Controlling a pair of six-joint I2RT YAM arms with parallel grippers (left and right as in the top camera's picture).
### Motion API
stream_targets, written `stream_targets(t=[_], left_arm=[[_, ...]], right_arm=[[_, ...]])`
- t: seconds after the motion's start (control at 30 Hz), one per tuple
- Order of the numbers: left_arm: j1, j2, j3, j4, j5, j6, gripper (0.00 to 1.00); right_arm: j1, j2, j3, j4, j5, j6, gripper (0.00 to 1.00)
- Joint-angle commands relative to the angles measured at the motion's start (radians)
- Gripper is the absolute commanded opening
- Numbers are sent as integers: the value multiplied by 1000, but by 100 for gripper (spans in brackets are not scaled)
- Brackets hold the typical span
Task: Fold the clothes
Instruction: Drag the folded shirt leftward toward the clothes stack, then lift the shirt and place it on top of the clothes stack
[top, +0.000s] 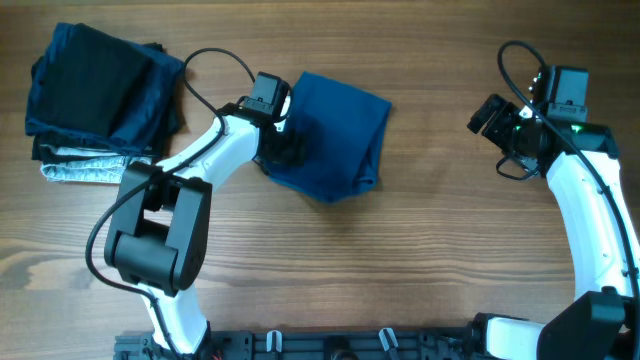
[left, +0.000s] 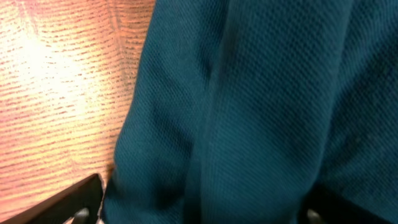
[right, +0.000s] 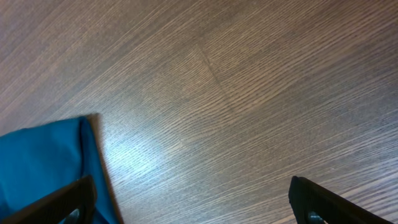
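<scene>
One blue shirt (top: 335, 135), folded small, lies on the table (top: 420, 260) left of centre. It looks a soft, light, limp knit, so it is best taken by a folded edge. At its left edge sits the left tool (top: 280, 148), cloth between its fingers; clamped or not, I cannot tell. Well apart, the right tool (top: 485, 115) hovers with fingers spread. A dark folded pile (top: 95, 95) lies far left.

White arm links (top: 215, 150), black joints (top: 150, 240), looping black cables (top: 215, 55), green light (top: 575, 127)

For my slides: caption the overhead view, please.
Left end effector open at the folded blue polo shirt; right end effector apart over the table; dark garments stacked far left.
</scene>
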Motion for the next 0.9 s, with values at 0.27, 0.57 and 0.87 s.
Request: stream_targets(t=[0.27,0.57,0.87], left_arm=[[31,76,5,-12,8,17,56],[31,62,18,-13,8,18,4],[53,-185,106,-35,-56,29,4]], right_arm=[[1,6,-1,3,-11,7,99],[1,6,-1,3,-11,7,99],[1,6,-1,3,-11,6,99]])
